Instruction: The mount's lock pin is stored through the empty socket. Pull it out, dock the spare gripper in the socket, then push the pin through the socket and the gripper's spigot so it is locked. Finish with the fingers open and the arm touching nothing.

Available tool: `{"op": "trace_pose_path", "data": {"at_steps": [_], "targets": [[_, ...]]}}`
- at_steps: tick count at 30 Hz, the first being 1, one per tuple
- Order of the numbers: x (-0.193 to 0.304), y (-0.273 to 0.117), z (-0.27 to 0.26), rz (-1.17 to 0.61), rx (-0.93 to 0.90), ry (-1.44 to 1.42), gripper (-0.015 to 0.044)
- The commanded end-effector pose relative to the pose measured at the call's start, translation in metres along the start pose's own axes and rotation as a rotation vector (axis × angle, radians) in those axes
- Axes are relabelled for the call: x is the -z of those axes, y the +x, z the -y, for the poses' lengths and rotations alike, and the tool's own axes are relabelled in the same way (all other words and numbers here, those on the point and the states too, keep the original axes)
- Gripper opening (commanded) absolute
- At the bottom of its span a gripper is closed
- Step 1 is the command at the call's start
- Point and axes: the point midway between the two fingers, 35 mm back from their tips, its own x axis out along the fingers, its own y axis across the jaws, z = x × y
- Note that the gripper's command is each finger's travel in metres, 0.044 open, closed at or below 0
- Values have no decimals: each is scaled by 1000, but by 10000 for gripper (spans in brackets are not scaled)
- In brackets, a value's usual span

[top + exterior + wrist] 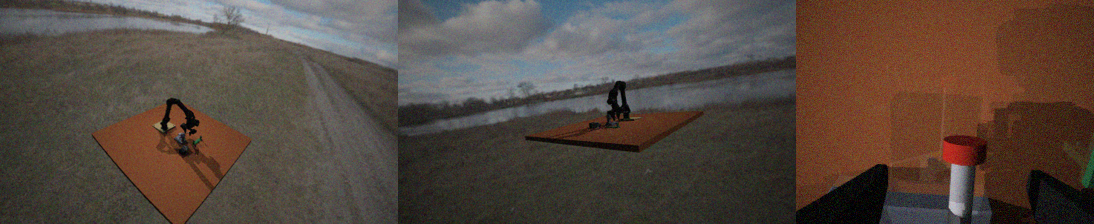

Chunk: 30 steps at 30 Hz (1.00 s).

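Observation:
The lock pin, with a red head (965, 150) and a pale shaft (962, 185), stands out of the grey mount (908, 209) at the bottom of the wrist view. The mount seems to be the grey-blue shape (180, 138) in the top view. My gripper (958, 177) (188, 131) is open. Its black fingers are to the left and right of the pin, with a gap on both sides. A dark block (183, 150) (595, 125), apparently the spare gripper, sits apart from the mount. The pin's lower end is hidden.
A green part (197, 141) (1090, 172) is at the right edge of the wrist view, close to my right finger's side. The arm's pale base plate (157, 127) is at the back of the orange mat (148, 178). Arm shadows lie across the mat.

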Motion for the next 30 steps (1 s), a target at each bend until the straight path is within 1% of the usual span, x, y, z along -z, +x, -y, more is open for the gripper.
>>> {"op": "trace_pose_path", "data": {"at_steps": [1, 7, 18, 19, 30], "targets": [[0, 5, -1, 2, -8, 5, 300], [0, 5, -1, 2, -8, 5, 300], [0, 5, -1, 2, -8, 5, 11], [0, 5, -1, 2, -8, 5, 0], [-1, 4, -1, 23, -9, 8, 0]]}}
